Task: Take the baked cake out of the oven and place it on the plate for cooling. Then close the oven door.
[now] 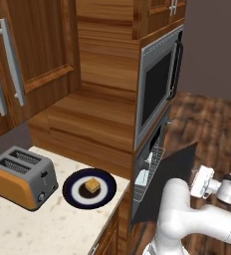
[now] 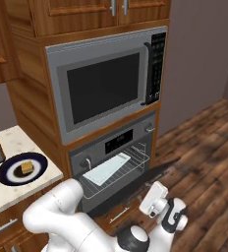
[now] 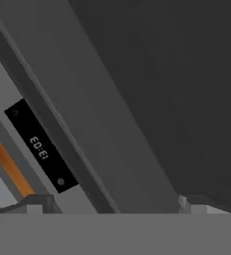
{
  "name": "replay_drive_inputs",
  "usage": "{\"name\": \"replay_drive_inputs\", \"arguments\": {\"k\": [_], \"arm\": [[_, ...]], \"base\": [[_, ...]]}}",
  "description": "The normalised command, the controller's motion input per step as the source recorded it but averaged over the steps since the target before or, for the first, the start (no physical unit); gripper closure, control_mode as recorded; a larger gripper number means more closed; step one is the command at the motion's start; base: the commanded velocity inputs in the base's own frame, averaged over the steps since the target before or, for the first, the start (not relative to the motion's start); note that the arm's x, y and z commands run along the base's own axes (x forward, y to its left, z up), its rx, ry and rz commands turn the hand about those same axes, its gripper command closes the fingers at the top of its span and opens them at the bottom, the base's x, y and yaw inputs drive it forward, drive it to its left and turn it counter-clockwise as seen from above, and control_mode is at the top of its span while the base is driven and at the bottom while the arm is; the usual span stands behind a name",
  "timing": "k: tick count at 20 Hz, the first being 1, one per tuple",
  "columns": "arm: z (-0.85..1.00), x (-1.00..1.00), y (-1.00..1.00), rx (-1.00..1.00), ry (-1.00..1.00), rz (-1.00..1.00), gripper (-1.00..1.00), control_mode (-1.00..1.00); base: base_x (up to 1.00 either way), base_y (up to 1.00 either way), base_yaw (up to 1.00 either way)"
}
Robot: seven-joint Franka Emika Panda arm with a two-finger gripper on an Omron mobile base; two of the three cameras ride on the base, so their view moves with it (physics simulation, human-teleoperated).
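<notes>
The baked cake [image 1: 92, 185] [image 2: 27, 167], a small tan block, sits in the middle of the navy-rimmed plate [image 1: 106, 193] [image 2: 5, 174] on the counter. The oven [image 2: 117, 141] stands below the microwave. Its rack holds a pale tray [image 2: 106, 168]. The oven door [image 1: 170, 175] [image 2: 144, 178] hangs partly open, tilted outward. My gripper [image 1: 194, 180] [image 2: 151, 191] [image 3: 112, 206] is low at the door's outer dark face [image 3: 152, 99], very close to it. It is open, fingertips [image 3: 35, 204] wide apart, nothing between them. The oven's display strip [image 3: 38, 147] shows beyond the door's edge.
A toaster [image 1: 23, 177] stands left of the plate on the pale counter [image 1: 53, 224]. The microwave [image 1: 160, 84] [image 2: 106, 86] is above the oven. Wooden floor [image 2: 204, 142] lies open to the right of the door.
</notes>
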Motion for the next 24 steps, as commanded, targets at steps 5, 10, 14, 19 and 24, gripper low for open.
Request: {"name": "replay_drive_inputs", "arguments": {"k": [5, 10, 14, 19, 24], "arm": [[0.00, 0.63, 0.20, 0.22, -0.13, 0.16, -1.00, -1.00], [0.00, 0.67, 0.29, 0.15, -0.14, 0.17, -1.00, -1.00], [0.00, 0.69, 0.36, 0.10, -0.15, 0.18, -1.00, -1.00], [0.00, 0.66, 0.38, 0.05, -0.15, 0.20, -1.00, -1.00], [0.00, 0.59, 0.29, 0.05, -0.15, 0.19, -1.00, -1.00]], "base": [[0.00, 0.00, 0.00], [0.00, 0.00, 0.00], [0.00, 0.00, 0.00], [0.00, 0.00, 0.00], [0.00, 0.00, 0.00]]}}
